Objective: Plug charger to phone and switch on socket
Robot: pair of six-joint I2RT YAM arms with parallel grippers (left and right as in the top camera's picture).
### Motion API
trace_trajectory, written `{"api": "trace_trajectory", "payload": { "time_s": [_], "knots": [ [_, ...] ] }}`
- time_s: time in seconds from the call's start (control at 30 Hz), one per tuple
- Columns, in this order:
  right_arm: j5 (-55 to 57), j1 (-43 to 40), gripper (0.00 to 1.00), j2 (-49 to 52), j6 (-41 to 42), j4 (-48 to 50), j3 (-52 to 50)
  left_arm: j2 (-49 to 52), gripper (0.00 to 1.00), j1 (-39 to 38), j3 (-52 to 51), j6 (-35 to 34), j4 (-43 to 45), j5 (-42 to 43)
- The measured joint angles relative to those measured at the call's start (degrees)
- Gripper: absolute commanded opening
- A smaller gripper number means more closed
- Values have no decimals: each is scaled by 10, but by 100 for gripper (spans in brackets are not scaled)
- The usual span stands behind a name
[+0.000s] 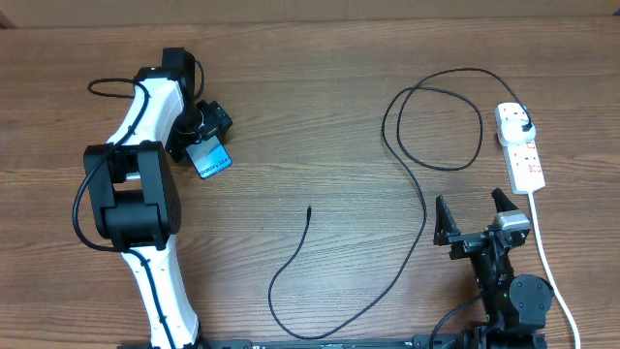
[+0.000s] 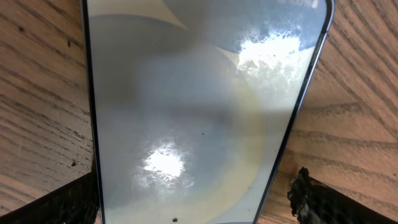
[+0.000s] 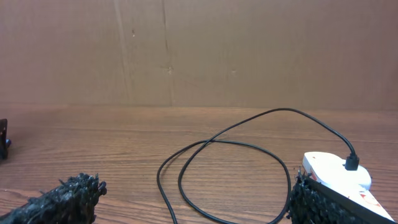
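The phone [image 1: 211, 158], light blue, lies on the wooden table at the left. My left gripper [image 1: 205, 143] is over it, open. In the left wrist view the phone [image 2: 186, 112] fills the frame between the fingers [image 2: 314, 199]. The right one stands clear of its edge, the left one close beside it. The black charger cable [image 1: 423, 199] runs from its plug [image 1: 524, 126] in the white socket [image 1: 520, 147], loops, and ends at a free tip [image 1: 308, 209] mid-table. My right gripper [image 1: 475, 215] is open and empty below the socket. Its view shows the cable loop [image 3: 217, 149] and socket [image 3: 333, 174].
The socket's white cord [image 1: 548, 262] runs down the right side past my right arm. A cardboard wall [image 3: 199, 50] closes off the far edge of the table. The left arm's own thin black cable [image 1: 107, 87] loops at the upper left.
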Motion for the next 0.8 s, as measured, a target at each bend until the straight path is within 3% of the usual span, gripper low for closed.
{"api": "trace_trajectory", "payload": {
  "time_s": [0.8],
  "knots": [
    [0,0,100,0,0,0,0,2,100,-1,0,-3,-19,-19]
  ]
}}
